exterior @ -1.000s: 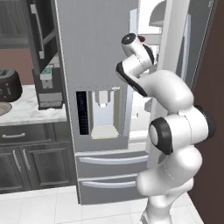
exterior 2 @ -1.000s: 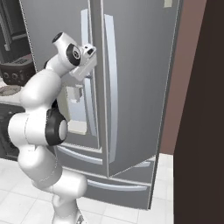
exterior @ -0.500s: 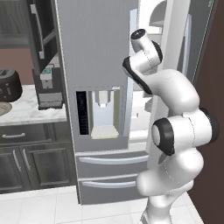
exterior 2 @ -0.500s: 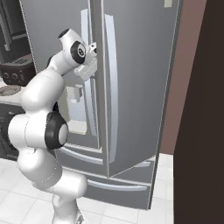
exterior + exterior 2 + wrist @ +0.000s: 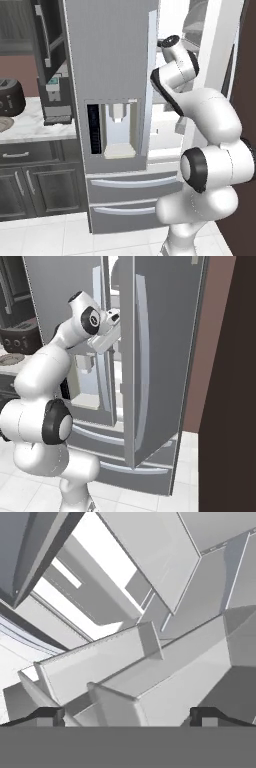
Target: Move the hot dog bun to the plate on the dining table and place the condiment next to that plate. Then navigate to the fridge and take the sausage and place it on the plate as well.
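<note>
The fridge [image 5: 110, 75] stands in front of me with its right door [image 5: 150, 356] swung open. My gripper [image 5: 127, 717] is open, its fingertips [image 5: 50, 714] wide apart with nothing between them, and it looks into the white shelves and door bins [image 5: 100, 667]. In the right base view the hand [image 5: 107, 331] reaches into the gap between the two doors. In the left base view the wrist [image 5: 172, 45] is up at the opening's edge. The sausage is hidden. The hot dog bun, the condiment, the plate and the dining table are out of view.
The left door carries a water dispenser [image 5: 117, 127], with freezer drawers [image 5: 132, 182] below. A marble counter [image 5: 30, 130] with a coffee machine [image 5: 55, 100] and a dark appliance [image 5: 10, 97] lies to the left. A dark wall [image 5: 230, 381] bounds the right side.
The right fridge door has swung further open. My hand has moved forward into the gap between the doors. The gripper has stayed open.
</note>
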### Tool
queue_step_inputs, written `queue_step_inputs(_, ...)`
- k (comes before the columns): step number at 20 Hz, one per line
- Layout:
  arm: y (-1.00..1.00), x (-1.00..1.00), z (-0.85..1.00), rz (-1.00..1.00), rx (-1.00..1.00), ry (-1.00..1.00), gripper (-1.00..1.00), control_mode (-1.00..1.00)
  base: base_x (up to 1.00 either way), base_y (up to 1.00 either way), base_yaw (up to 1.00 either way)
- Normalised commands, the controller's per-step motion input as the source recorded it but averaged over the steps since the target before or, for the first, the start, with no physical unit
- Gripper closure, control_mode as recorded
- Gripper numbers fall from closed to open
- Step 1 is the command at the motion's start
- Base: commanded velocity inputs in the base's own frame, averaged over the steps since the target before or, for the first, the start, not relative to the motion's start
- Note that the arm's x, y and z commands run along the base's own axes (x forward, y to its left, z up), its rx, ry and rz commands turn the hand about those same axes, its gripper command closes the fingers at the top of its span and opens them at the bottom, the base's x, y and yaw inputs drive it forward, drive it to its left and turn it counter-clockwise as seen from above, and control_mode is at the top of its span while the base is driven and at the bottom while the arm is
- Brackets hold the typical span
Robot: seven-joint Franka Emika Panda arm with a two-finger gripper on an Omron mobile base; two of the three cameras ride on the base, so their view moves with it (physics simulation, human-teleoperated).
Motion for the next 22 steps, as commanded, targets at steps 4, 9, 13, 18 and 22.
queue_step_inputs(4,-0.83,-0.31,0.06,-0.05,0.06,0.06,-1.0,-1.0,0.0,0.0,0.0)
queue_step_inputs(9,-1.0,-0.23,0.01,0.0,0.09,0.02,-1.0,-1.0,0.0,0.0,0.0)
queue_step_inputs(13,-0.96,-0.21,0.01,0.0,0.08,0.0,-1.0,-1.0,0.0,0.0,0.0)
queue_step_inputs(18,-0.82,-0.04,0.12,0.0,0.04,0.0,-1.0,-1.0,0.0,0.0,0.0)
queue_step_inputs(22,-0.72,0.0,0.19,0.0,0.01,0.0,-1.0,-1.0,0.0,0.0,0.0)
